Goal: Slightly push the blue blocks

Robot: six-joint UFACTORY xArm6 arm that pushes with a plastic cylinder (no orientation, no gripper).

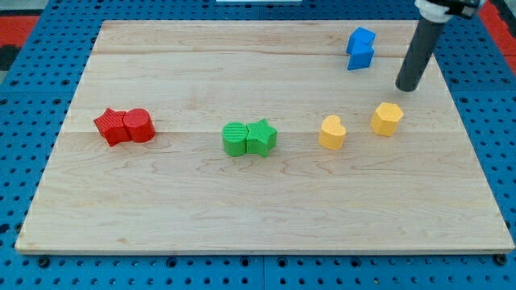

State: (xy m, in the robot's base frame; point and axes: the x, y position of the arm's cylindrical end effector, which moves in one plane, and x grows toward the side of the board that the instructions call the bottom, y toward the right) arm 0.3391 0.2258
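Observation:
Two blue blocks (360, 48) sit touching near the view's top right of the wooden board (185, 209); their shapes merge and are hard to tell apart. My tip (406, 87) is to the right of and a little below the blue blocks, apart from them. The rod rises from the tip toward the view's top right corner. The tip is just above the yellow hexagon-like block (387, 118).
A yellow heart-shaped block (331, 132) lies left of the other yellow block. A green cylinder (235, 138) touches a green star (261, 136) at mid-board. A red star (111, 126) touches a red cylinder (139, 125) at the left.

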